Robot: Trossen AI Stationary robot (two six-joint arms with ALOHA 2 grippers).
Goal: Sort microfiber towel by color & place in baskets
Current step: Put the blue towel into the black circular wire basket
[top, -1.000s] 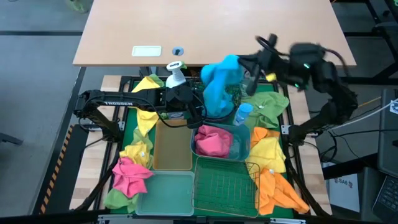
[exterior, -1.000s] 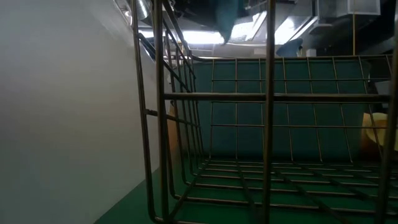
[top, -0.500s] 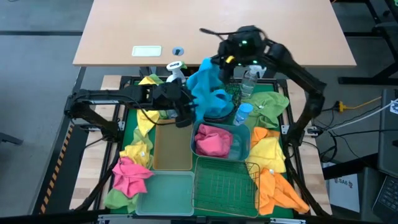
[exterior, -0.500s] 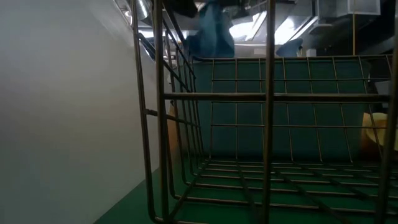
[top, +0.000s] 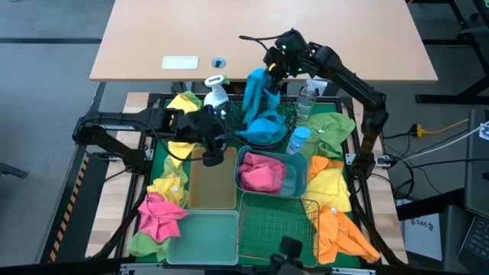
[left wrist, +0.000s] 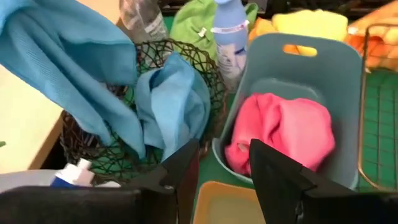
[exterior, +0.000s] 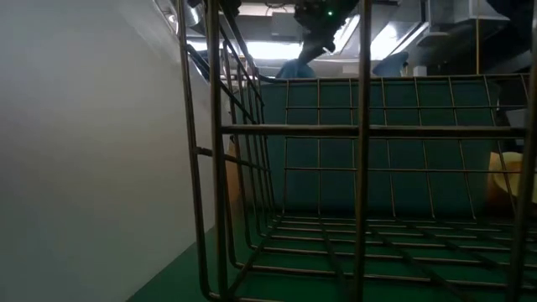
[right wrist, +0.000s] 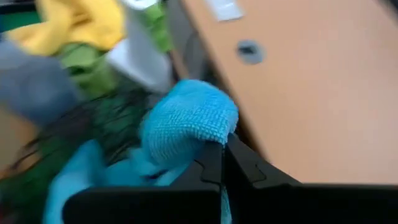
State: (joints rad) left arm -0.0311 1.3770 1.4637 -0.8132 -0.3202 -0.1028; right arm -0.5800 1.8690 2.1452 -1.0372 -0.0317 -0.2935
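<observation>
Right gripper (top: 267, 70) pinches a blue microfiber towel (top: 256, 95) between closed fingers, holding its upper end above the round black wire-mesh basket (left wrist: 205, 74) at the far side of the green work mat (top: 162, 141). The cloth drapes from the grip down into the basket, where more blue fabric (left wrist: 177, 102) is bunched against the mesh. In the right wrist view, the dark fingers (right wrist: 214, 165) meet on a fuzzy fold of that towel (right wrist: 186, 121).

Left gripper (top: 212, 145) hovers with its fingers (left wrist: 180, 165) spread and nothing between them, over the far end of the amber bin (top: 212, 183), just beside the black basket.

Largest of the containers, the bronze wire basket (top: 277, 227) and the pale-green bin (top: 202, 238) sit side by side at the near edge. Behind them stand the amber bin and the teal bin (top: 294, 164), the latter holding a crumpled pink towel (top: 261, 174).

Loose cloths ring the bins: yellow (top: 330, 187) and orange (top: 340, 233) towels on the right, a green one (top: 332, 128) near the far right, and pink (top: 159, 215) and yellow (top: 180, 147) ones on the left. 3 bottles (top: 298, 139) stand around the black basket.
</observation>
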